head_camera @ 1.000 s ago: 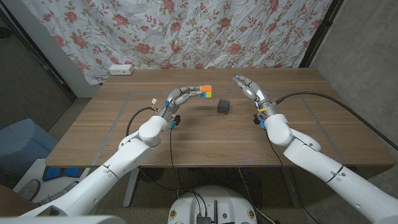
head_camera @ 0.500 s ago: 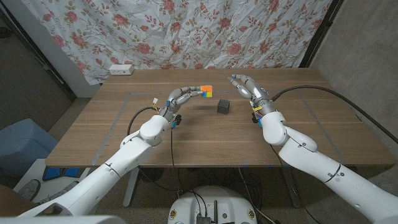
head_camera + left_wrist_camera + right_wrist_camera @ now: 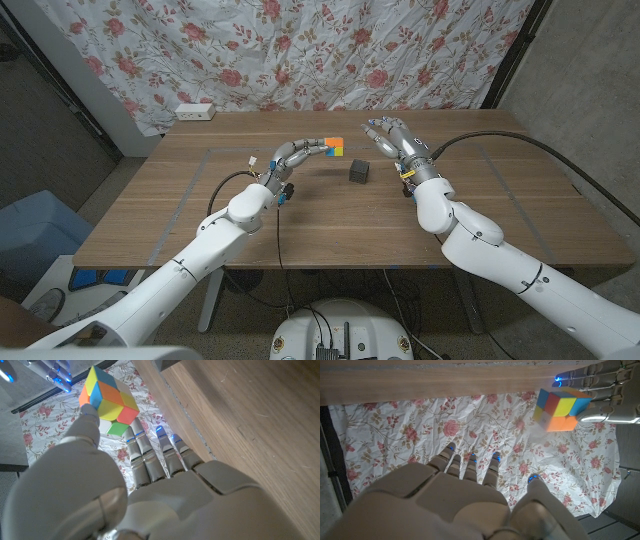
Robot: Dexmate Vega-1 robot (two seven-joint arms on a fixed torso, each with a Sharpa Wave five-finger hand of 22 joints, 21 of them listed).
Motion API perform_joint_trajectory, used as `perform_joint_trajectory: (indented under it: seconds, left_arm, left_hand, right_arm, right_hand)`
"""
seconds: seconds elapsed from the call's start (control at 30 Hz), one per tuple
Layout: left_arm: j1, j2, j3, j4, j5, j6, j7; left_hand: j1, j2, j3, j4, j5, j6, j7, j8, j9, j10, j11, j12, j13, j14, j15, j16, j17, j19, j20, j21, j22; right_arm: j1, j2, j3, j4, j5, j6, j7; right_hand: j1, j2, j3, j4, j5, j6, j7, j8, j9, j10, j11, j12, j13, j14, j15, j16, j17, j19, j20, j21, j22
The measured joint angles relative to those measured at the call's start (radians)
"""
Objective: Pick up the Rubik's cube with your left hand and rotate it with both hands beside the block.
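The left hand (image 3: 292,153) holds the Rubik's cube (image 3: 333,147) up near the block (image 3: 359,172); the empty right hand (image 3: 392,137), fingers spread, has not turned it yet.

No readable text, label, brand, number or sign is showing on anything in these views.

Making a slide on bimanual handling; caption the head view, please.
Left hand holds the Rubik's cube aloft; open right hand nears it above the block.
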State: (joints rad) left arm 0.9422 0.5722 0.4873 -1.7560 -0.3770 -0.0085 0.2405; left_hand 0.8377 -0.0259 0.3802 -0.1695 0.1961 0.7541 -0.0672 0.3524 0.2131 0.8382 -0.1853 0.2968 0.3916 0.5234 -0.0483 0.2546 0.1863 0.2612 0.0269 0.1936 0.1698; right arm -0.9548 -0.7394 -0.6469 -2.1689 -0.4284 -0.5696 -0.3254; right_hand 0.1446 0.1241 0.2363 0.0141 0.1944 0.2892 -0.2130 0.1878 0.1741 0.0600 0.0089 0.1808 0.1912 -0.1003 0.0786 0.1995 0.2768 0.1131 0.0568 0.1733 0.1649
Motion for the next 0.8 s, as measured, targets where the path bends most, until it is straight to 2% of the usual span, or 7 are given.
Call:
perform_joint_trajectory:
  seconds: [0.1, 0.17, 0.33, 0.47, 0.8]
  left_arm:
    - [-0.003, -0.003, 0.003, 0.004, -0.001, 0.0, -0.001]
    - [-0.003, -0.003, 0.003, 0.004, -0.001, 0.0, -0.001]
    - [-0.008, -0.008, 0.007, 0.01, -0.001, -0.001, -0.001]
    - [-0.009, -0.011, 0.01, 0.013, -0.001, -0.005, -0.001]
    - [-0.012, -0.016, 0.015, 0.016, -0.001, -0.01, -0.002]
  left_hand:
    - [0.0, 0.0, -0.001, 0.001, 0.0, 0.0, 0.0, 0.0, 0.0, 0.001, 0.001, 0.0, 0.0, 0.0, 0.0, 0.0, 0.0, 0.0, 0.0, 0.0, 0.0]
    - [0.0, 0.0, -0.001, 0.001, 0.0, 0.0, 0.0, 0.0, 0.0, 0.001, 0.001, 0.0, 0.001, 0.0, 0.0, 0.0, 0.0, 0.0, 0.0, 0.0, 0.0]
    - [0.0, 0.0, -0.001, 0.001, -0.001, 0.0, 0.0, 0.0, 0.0, 0.001, 0.001, 0.0, 0.001, 0.0, 0.0, 0.0, 0.0, 0.0, 0.0, 0.0, 0.0]
    - [0.0, 0.0, -0.001, 0.001, -0.002, 0.0, 0.0, 0.0, -0.001, 0.001, 0.001, 0.0, 0.005, 0.0, 0.0, 0.0, 0.0, 0.0, 0.0, 0.0, 0.0]
    - [0.014, 0.002, -0.003, -0.001, -0.002, 0.0, 0.0, -0.005, -0.002, 0.001, 0.001, -0.003, 0.006, 0.0, 0.0, 0.0, 0.0, 0.0, 0.0, 0.0, 0.0]
  right_arm:
    - [0.007, -0.001, -0.013, -0.006, -0.031, -0.017, 0.014]
    - [0.013, -0.002, -0.022, -0.011, -0.031, -0.017, 0.014]
    - [0.026, -0.003, -0.049, -0.023, -0.108, -0.054, 0.052]
    - [0.033, -0.003, -0.066, -0.03, -0.151, -0.071, 0.07]
    - [0.036, -0.003, -0.091, -0.046, -0.225, -0.085, 0.109]
  right_hand:
    - [-0.008, 0.008, -0.003, 0.003, 0.0, 0.0, 0.0, 0.0, 0.0, -0.009, -0.003, 0.0, 0.0, -0.011, 0.0, 0.0, 0.004, -0.008, 0.002, 0.0, 0.0]
    - [-0.018, -0.003, -0.003, 0.003, 0.0, 0.0, 0.0, 0.0, 0.0, -0.014, 0.0, 0.0, 0.0, -0.011, 0.0, 0.0, 0.004, -0.008, 0.002, 0.0, 0.0]
    - [-0.018, -0.003, 0.0, 0.005, 0.0, 0.0, 0.0, 0.0, 0.0, -0.043, 0.003, -0.004, 0.0, -0.025, 0.0, 0.0, 0.004, -0.017, 0.004, 0.0, 0.0]
    - [-0.018, -0.003, 0.003, 0.008, 0.0, 0.0, 0.0, 0.0, 0.0, -0.053, -0.006, -0.004, 0.0, -0.03, -0.005, 0.0, 0.009, -0.017, 0.004, 0.0, 0.0]
    - [-0.025, -0.01, 0.003, 0.008, 0.0, 0.009, -0.002, 0.0, 0.0, -0.078, -0.007, -0.004, 0.0, -0.045, -0.013, 0.0, 0.009, -0.023, 0.009, 0.0, 0.0]
